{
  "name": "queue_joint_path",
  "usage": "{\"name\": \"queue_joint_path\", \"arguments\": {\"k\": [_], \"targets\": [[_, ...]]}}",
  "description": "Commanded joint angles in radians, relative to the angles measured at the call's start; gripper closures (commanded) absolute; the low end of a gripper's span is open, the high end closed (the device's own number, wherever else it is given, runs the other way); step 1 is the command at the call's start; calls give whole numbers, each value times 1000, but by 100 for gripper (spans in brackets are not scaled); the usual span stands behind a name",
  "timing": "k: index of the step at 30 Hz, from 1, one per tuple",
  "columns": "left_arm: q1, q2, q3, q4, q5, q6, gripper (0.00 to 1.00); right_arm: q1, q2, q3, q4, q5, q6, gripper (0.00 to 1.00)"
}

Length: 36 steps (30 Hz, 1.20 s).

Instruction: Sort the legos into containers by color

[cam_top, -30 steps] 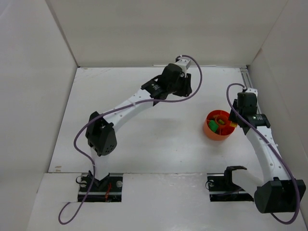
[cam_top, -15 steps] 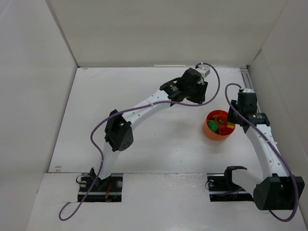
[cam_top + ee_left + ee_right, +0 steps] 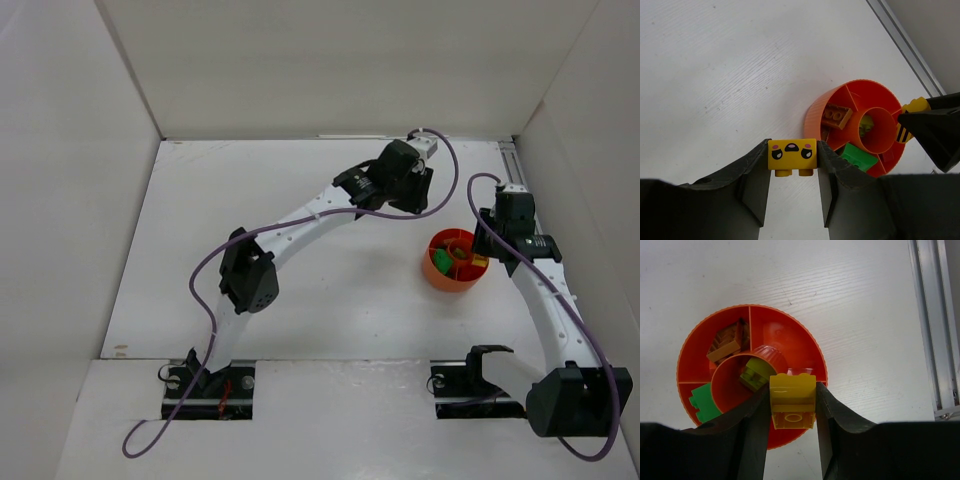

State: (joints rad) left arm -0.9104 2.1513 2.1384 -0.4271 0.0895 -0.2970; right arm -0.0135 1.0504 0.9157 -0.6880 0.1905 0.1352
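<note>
The left arm (image 3: 300, 212) and right arm (image 3: 548, 295) crowd one bowl (image 3: 440, 272) at the right of the table (image 3: 330, 300), so wrists may knock together or shove it; brown bricks (image 3: 725, 347), a green brick (image 3: 702, 404) and a lime brick (image 3: 754, 372) lie in separate cells; the right gripper (image 3: 792, 390), clamped on a yellow brick (image 3: 792, 412), hangs over the rim, so a release could land with the lime or outside; the left gripper (image 3: 793, 146), beside the bowl, pinches a face brick (image 3: 792, 156).

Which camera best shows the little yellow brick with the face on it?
The left wrist view: the face brick sits clamped in the left gripper, its face toward the lens. In the top external view that gripper hides it. The right wrist view misses it; it shows a plain yellow brick instead.
</note>
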Motion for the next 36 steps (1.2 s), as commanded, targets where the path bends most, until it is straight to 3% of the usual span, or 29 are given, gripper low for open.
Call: {"name": "queue_joint_path", "arguments": {"k": [1,13,23,36], "targets": [[-2,-5,43,7,3,19,100,-6,-21,32,38,-8,-3,93],[-2,-5,43,-2,-34,50,100,-6,-41,23,19,23,15,93],[-2,-5,52,-2,-56,59,100,-6,-75,5,-90,-13,61,93],[7,-14,32,8,-56,68,100,-6,-95,5,-70,-13,70,93]]}}
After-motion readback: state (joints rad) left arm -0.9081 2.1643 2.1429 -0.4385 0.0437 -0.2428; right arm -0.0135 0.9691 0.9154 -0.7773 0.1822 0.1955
